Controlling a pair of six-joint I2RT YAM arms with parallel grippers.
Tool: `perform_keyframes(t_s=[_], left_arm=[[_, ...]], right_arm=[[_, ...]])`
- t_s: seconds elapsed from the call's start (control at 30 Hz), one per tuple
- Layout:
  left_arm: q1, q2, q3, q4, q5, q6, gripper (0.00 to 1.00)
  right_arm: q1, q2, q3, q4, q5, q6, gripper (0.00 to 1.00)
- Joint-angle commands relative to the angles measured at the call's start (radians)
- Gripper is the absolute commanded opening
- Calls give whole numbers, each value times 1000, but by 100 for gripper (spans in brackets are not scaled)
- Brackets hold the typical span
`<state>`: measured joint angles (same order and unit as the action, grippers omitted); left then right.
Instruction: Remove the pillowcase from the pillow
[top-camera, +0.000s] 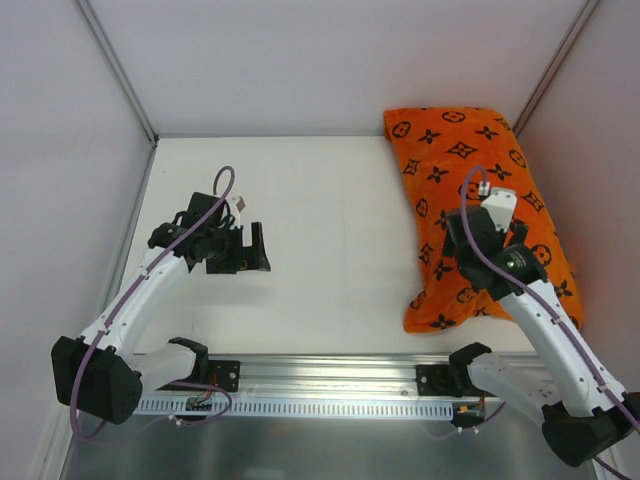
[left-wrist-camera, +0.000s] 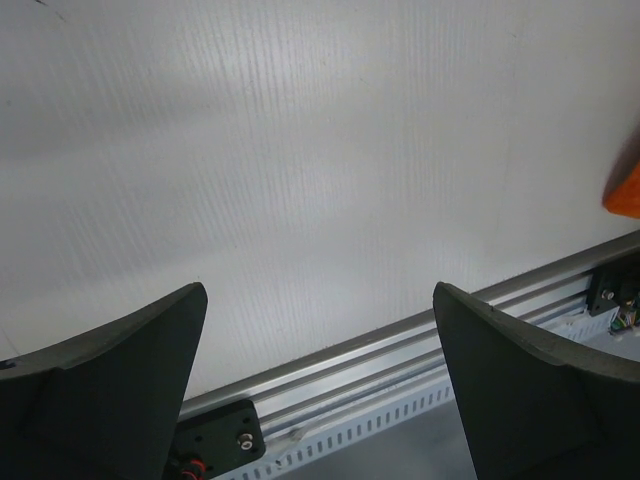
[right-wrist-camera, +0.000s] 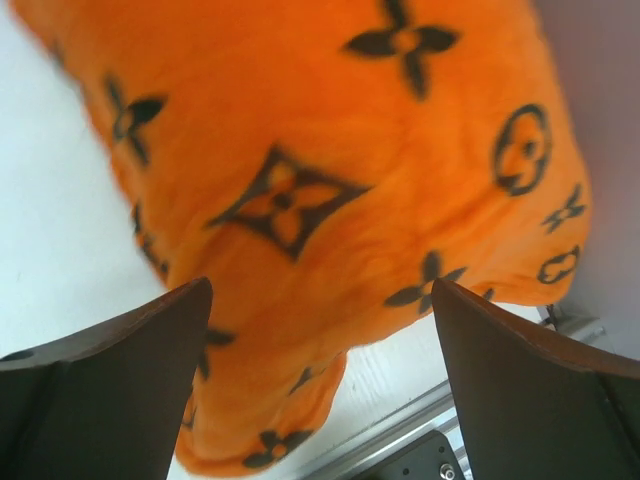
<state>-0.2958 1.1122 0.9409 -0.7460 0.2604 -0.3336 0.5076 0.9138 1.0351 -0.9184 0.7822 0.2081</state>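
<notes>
Presently find the pillowcase (top-camera: 445, 150), plump with the pillow hidden inside, lying on the tabletop (top-camera: 330, 220) just beyond the right end of the rail (top-camera: 330, 375) and stretching away from it. Note right pincer (right-wrist-camera: 320, 300) spread wide above the plush, clasping nothing; left pincer (left-wrist-camera: 318, 300) likewise apart, beyond the rail's left half, over bare tabletop. Expect light, soft, floppy fabric, likely to bunch and drag the filling along; favour pinching the loose corner nearest the rail.
</notes>
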Motion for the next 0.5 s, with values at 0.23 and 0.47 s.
perform_keyframes(t_s=[0.23,0.47], left_arm=[[-16,35,10,-4,42,-15,99],[-16,11,13,-4,31,-39,99]], right_arm=[[-503,368,184,243,-328,-184,96],[-560,559,223,340,-803,-150,1]])
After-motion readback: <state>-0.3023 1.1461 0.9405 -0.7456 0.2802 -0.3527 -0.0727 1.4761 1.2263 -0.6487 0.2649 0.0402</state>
